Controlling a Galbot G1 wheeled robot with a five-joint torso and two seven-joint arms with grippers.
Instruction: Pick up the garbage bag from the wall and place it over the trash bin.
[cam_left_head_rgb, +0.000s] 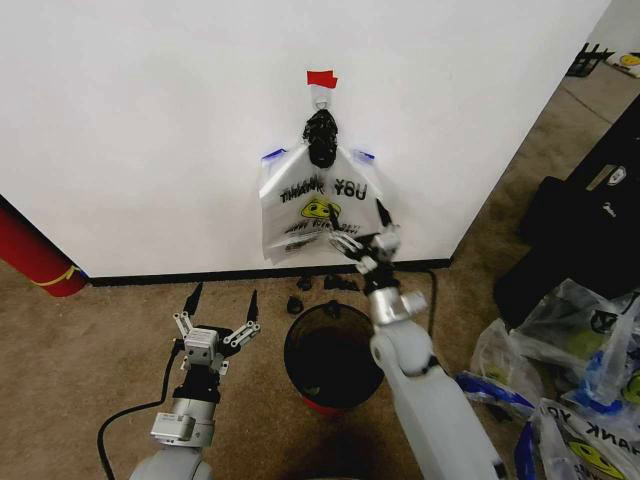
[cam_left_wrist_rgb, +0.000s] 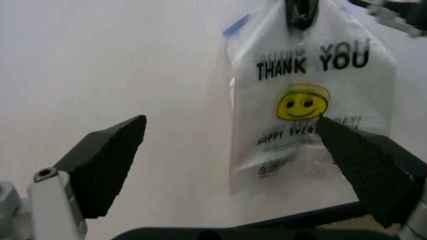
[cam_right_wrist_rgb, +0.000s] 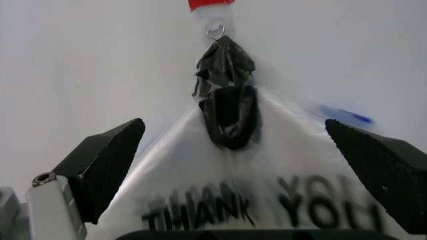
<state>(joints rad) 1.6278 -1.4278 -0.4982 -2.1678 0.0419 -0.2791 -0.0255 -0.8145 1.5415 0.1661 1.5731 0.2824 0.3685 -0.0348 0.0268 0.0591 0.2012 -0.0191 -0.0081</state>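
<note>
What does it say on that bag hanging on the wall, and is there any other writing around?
"THANK YOU": big black print on the garbage bag, above its yellow smiley.
"HAPPY EVER…": smaller line under the smiley; the rest is hidden by a finger of the left gripper.
Fine print lower on the bag: too small to read.
Bags on the floor: "THANK" partly readable on one.

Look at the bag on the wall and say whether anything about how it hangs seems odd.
The garbage bag hangs bunched from a black knotted bundle under red tape, its print creased in the head view.
</note>
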